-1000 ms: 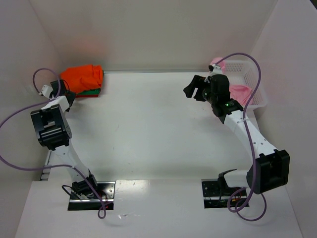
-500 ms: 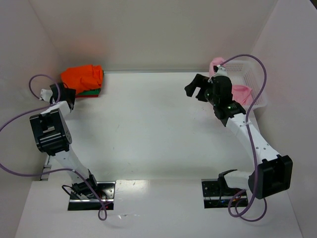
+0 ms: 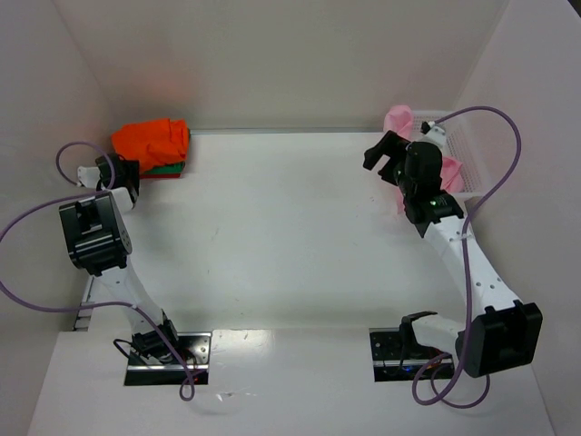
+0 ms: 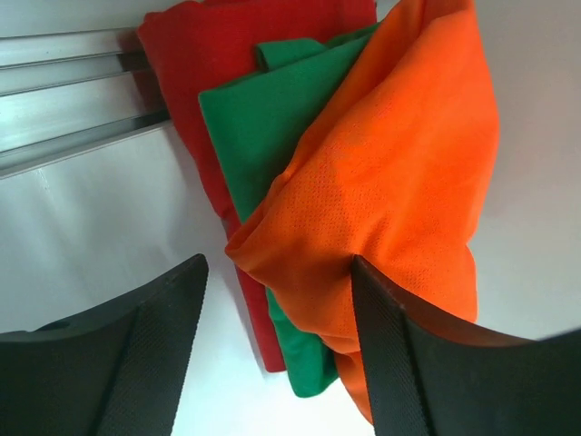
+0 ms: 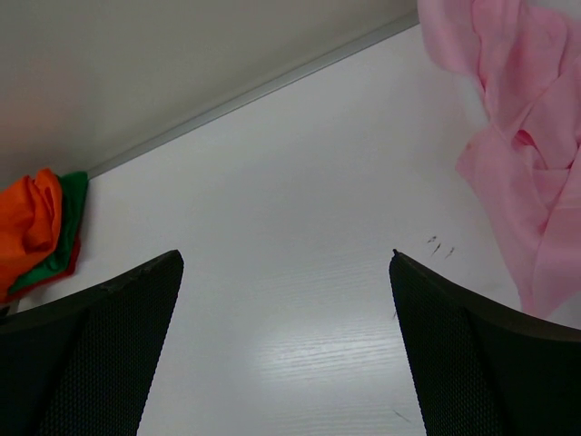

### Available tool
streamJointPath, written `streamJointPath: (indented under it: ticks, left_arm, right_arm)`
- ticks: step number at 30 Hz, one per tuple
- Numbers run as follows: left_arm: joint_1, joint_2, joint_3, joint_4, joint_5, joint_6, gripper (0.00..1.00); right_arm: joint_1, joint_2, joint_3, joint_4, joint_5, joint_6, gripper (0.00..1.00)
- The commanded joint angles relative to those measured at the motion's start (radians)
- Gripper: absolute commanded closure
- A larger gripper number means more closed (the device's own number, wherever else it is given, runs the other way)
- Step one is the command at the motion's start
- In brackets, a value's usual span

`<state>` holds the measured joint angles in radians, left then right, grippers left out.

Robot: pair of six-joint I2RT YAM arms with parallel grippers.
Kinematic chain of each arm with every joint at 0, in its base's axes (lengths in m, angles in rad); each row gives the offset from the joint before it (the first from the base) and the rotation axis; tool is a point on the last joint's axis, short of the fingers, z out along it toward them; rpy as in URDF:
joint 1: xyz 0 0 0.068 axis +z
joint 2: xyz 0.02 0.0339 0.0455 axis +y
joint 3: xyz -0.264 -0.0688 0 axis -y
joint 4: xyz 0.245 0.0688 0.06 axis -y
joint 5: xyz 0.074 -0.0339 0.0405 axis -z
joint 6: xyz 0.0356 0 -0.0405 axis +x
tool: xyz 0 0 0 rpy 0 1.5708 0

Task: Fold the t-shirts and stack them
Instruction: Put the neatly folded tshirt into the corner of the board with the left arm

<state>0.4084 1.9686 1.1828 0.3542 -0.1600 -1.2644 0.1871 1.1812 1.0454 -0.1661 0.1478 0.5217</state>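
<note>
Both the left pincer point(image 4: 277, 265) and the right pincer point(image 5: 284, 256) gape empty; the limp, light pink t-shirt point(image 5: 517, 136) probably suits pinching at a bunched fold.

A robotics lab test cell. A bare white desk point(image 3: 272, 236) is boxed in by plain white walls point(image 3: 272, 54). The left arm point(image 3: 93, 236) and right arm point(image 3: 467, 263) are bolted to black plates point(image 3: 198, 350) at its near edge. They trail loose purple cables point(image 3: 491, 108), and an aluminium rail point(image 4: 64, 100) runs along the desk's side.
</note>
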Motion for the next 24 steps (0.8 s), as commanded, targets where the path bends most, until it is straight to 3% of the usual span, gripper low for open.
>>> streamJointPath:
  ticks: [1, 4, 6, 10, 24]
  left_arm:
    - [0.003, 0.021, 0.029, 0.074, -0.015, -0.023, 0.28]
    - [0.003, 0.03, 0.029, 0.094, -0.024, -0.023, 0.38]
    - [0.003, 0.03, 0.038, 0.094, -0.035, -0.012, 0.6]
    - [0.003, 0.03, 0.069, 0.094, -0.065, 0.011, 0.84]
    - [0.003, -0.022, 0.112, 0.011, -0.245, 0.091, 0.84]
  right_arm:
    - [0.0, -0.029, 0.016, 0.047, 0.081, -0.023, 0.0]
    - [0.0, -0.002, 0.016, 0.037, 0.081, -0.034, 0.0]
    - [0.0, -0.002, 0.016, 0.037, 0.069, -0.034, 0.0]
    - [0.0, -0.002, 0.007, 0.048, 0.068, -0.034, 0.0]
    - [0.0, -0.002, -0.002, 0.057, 0.026, -0.006, 0.0]
